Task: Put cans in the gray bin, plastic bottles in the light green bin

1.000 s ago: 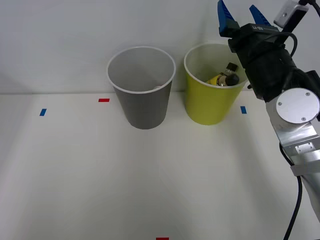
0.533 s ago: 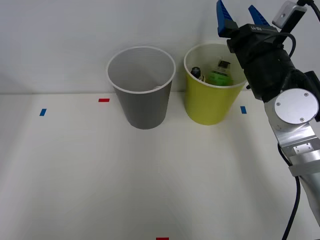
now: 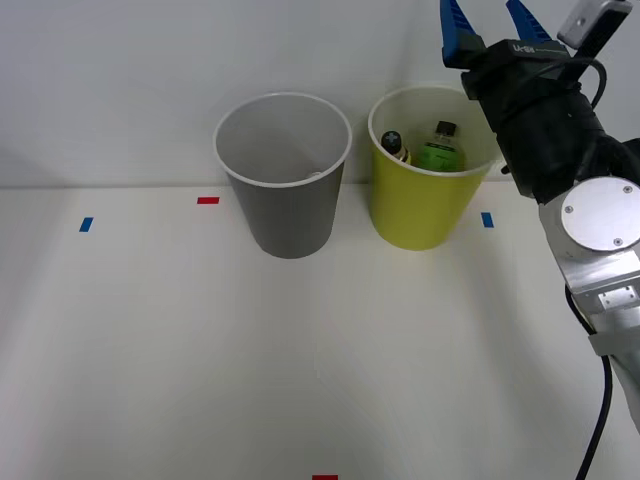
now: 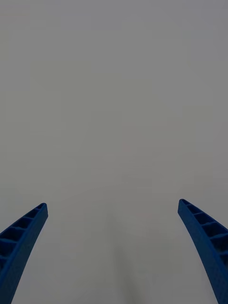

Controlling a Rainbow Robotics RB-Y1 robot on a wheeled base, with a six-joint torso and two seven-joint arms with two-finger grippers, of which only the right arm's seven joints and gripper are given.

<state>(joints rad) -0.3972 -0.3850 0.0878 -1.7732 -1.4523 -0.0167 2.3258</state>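
- My right gripper (image 3: 490,25) hangs high at the far right of the front view, above and just behind the light green bin (image 3: 425,205), fingers pointing up and away toward the blank wall.
- The wrist view confirms the state: my two blue ribbed fingers (image 4: 21,242) are spread wide apart with nothing between them. I am carrying nothing.
- The plastic bottles lie inside the light green bin, below and to the left of my gripper: the clear one with a green label (image 3: 439,150) stands roughly upright against the far wall, cap up; the yellow one (image 3: 395,147) leans beside it, dark cap showing.
- The gray bin (image 3: 285,185) stands just left of the green one, the two near but not touching. A small pale shape shows low at its inner rim; I cannot tell what it is.
- No can or bottle lies on the table (image 3: 200,350), which carries small red and blue tape marks.
- My judgement: with both bottles sorted, the next move turns on drawing my arm back and down from the bin, since anything new would lie on the table toward me.
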